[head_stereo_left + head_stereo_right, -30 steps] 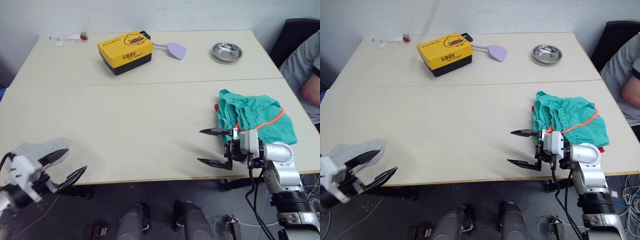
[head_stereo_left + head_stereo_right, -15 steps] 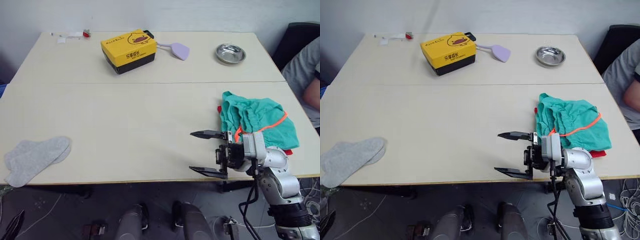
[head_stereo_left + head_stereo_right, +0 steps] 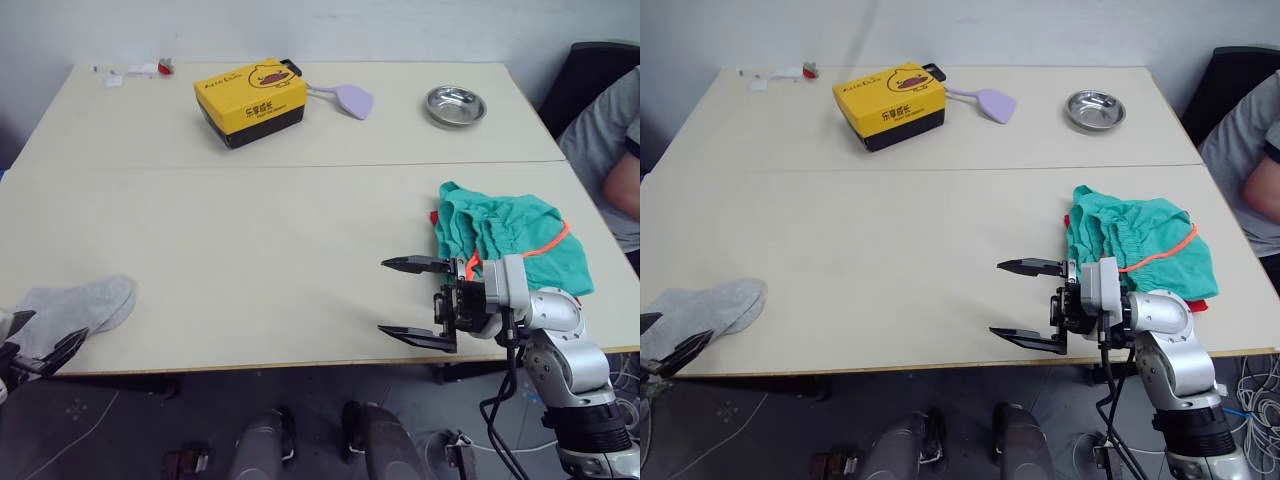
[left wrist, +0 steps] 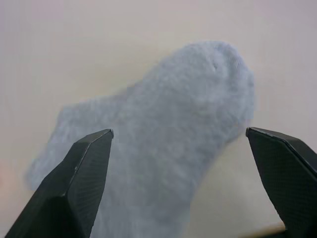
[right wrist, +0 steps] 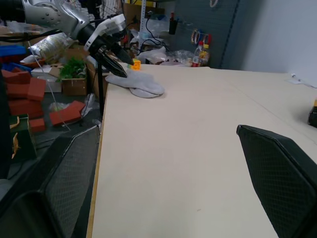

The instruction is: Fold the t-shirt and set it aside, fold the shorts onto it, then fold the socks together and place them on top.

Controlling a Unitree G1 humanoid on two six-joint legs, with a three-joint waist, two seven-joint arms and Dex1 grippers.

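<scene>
Box [image 3: 251, 101]: duck logo, Chinese print, seemingly illegible

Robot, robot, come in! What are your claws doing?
Left claw open, aimed at the socks. Right claw open, empty, beside the shorts. Nothing blocking the socks.

Brightness: the worktop [image 3: 250, 230] is evenly and softly lit; the floor beneath it is left dim.
Shadows: a faint shadow is cast under the right hand [image 3: 412, 300]; a short dark one is seen beside the yellow box [image 3: 250, 100].
Glare: small highlights are caught on the metal bowl [image 3: 455, 104].
Focus: the sock [image 4: 168, 139] is rendered soft and both black fingers [image 4: 74, 188] sharp in the left wrist view.
Background: the clutter in the right wrist view is slightly blurred.
</scene>
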